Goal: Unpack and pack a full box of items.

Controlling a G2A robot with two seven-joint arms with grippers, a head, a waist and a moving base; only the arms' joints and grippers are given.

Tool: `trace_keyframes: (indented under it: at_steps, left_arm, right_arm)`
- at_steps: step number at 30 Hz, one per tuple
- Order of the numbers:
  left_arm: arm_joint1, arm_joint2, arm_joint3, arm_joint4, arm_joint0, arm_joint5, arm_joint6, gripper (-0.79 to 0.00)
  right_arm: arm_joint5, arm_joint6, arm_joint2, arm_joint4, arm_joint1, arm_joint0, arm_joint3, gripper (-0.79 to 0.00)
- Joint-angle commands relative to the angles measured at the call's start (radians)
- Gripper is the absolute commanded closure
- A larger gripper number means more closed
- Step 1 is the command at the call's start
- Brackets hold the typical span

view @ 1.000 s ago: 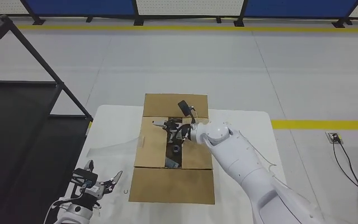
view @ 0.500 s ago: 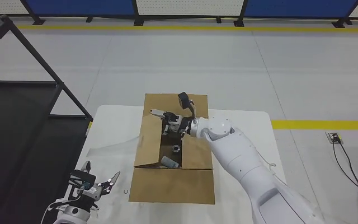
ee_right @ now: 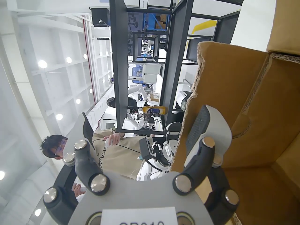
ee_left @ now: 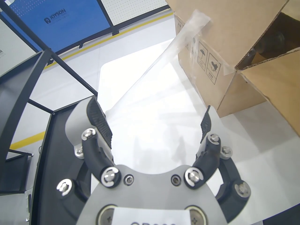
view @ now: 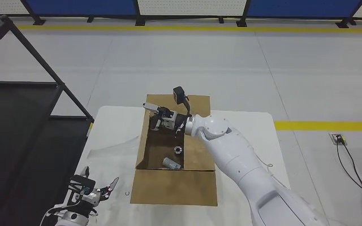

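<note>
Overall light: you have bright, even light in all three views, and the pale floor (view: pixel 169 56) is lit evenly from above.
Source: rows of round ceiling lamps (ee_right: pixel 42 64) glow in your right wrist view.
Glare: the white worktop (ee_left: pixel 131 83) washes out almost to pure white ahead of the left claw (ee_left: pixel 150 105), and the loose clear tape (ee_left: pixel 187 31) carries a sheen.
Shadows: the inside of the box (view: pixel 161 147) reads darker than its flaps, and in your left wrist view its opening is nearly black.
Distortion: both wrist views bend straight lines near the edges, and the black rack (ee_right: pixel 116 47) posts bow.
</note>
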Motion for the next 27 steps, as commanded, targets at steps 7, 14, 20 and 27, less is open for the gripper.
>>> trace_keyframes:
  at_steps: [7, 14, 20, 27]
  left_arm:
    - [0.000, 0.001, -0.002, 0.003, -0.003, 0.005, -0.002, -0.785]
    - [-0.008, 0.051, 0.009, 0.160, -0.023, 0.170, -0.012, -0.785]
    - [-0.014, 0.053, 0.032, 0.196, -0.020, 0.250, -0.067, -0.785]
    - [-0.029, 0.102, 0.114, 0.318, -0.081, 0.441, -0.128, -0.785]
  right_arm:
    - [0.000, -0.013, 0.002, 0.001, 0.000, -0.009, -0.010, -0.785]
    - [0.056, -0.146, -0.012, -0.055, -0.010, -0.065, -0.131, -0.785]
    - [0.089, -0.200, -0.034, -0.090, -0.032, -0.072, -0.172, -0.785]
    - [0.064, -0.190, -0.030, -0.083, -0.053, -0.059, -0.150, -0.785]
